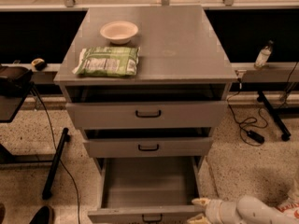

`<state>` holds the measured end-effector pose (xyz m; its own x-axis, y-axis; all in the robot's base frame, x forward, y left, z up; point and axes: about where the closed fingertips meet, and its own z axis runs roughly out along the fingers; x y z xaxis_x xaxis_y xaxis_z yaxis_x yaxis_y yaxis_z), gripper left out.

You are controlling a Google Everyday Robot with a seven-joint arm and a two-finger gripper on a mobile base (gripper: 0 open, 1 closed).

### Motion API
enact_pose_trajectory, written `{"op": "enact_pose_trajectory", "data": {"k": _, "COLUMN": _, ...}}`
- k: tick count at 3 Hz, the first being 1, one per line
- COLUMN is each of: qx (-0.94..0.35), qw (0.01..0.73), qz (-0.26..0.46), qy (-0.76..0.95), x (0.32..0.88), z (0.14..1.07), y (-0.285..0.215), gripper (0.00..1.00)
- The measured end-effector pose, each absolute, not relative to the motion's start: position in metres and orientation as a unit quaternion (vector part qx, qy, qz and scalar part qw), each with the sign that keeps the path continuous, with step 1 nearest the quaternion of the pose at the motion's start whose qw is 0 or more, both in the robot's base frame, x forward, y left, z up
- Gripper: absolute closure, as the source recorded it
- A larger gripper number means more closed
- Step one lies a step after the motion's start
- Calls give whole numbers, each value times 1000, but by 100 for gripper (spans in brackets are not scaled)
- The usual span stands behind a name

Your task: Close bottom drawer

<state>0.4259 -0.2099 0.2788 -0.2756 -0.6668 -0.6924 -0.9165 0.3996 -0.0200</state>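
1. The plain grey bottom drawer [147, 183] stood pulled well out of the grey metal cabinet [210, 45]. Its front panel and small black handle [152, 217] sat at the lower edge of the view.
2. The white-armed gripper [198, 210] lay low at the drawer's right front corner. Its cream-tipped fingers [201, 201] were spread apart and held nothing. Whether they touched the front panel could not be told.
3. A push from that corner, so far off the handle line, would likely have skewed the box on its runners and jammed it partway.
4. A finger hooked over the front edge risked being carried in under the grey middle drawer [148, 147], which overhung the rear of the open box.
5. A glancing contact could have let the gripper slip rightward off the corner, past the side wall.
6. The drawer's inside looked bare, so nothing seemed to block its travel.
7. Speckled floor lay open to the right as far as the black cable [250, 125]. The black stand leg [55, 162] on the left stood well apart from the drawer.
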Motion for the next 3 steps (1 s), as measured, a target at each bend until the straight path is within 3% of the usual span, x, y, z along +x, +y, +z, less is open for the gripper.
{"op": "enact_pose_trajectory", "data": {"k": 2, "qx": -539, "qw": 360, "qz": 249, "qy": 720, "x": 402, "z": 227, "y": -186, "gripper": 86}}
{"op": "enact_pose_trajectory", "data": {"k": 3, "qx": -550, "qw": 354, "qz": 251, "qy": 714, "x": 398, "z": 226, "y": -179, "gripper": 100}}
